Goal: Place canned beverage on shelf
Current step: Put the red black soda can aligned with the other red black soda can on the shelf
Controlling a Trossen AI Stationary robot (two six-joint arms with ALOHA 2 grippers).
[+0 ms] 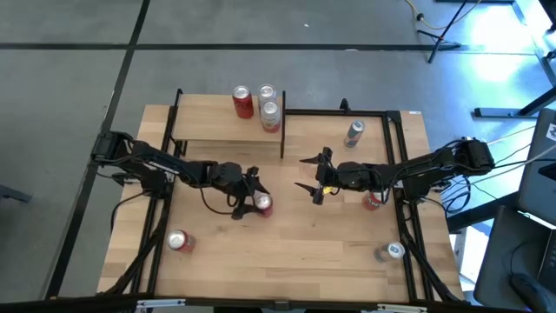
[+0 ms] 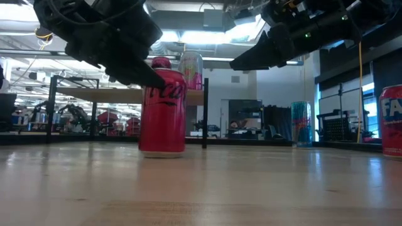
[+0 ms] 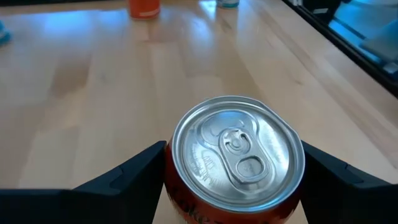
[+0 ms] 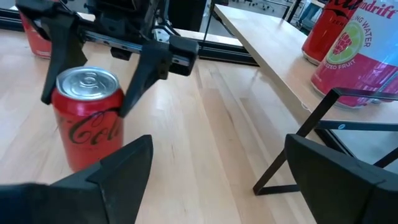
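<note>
A red cola can (image 1: 263, 204) stands upright on its base on the wooden tabletop, left of centre; it also shows in the low view (image 2: 162, 110) and the right wrist view (image 4: 87, 115). My left gripper (image 1: 256, 199) is partly closed, with one finger on either side of the can's upper wall (image 3: 235, 158). My right gripper (image 1: 303, 173) is open and empty to the can's right, above the table (image 4: 217, 168). The shelf (image 1: 217, 130) stands at the far left. It bears three cans (image 1: 258, 104) at its right end. My left gripper has a finger (image 3: 140, 171) close beside each side of the can's upper wall, coming slanted down from the table's left. I cannot tell whether the fingers touch it. The can stands upright on the table.
Other cans stand on the table: a red one at the near left (image 1: 180, 241), a silver one at the near right (image 1: 389, 252), a red one by my right arm (image 1: 373, 202) and a silver-blue one at the far right (image 1: 354, 132). Black frame posts (image 1: 401, 165) edge the table.
</note>
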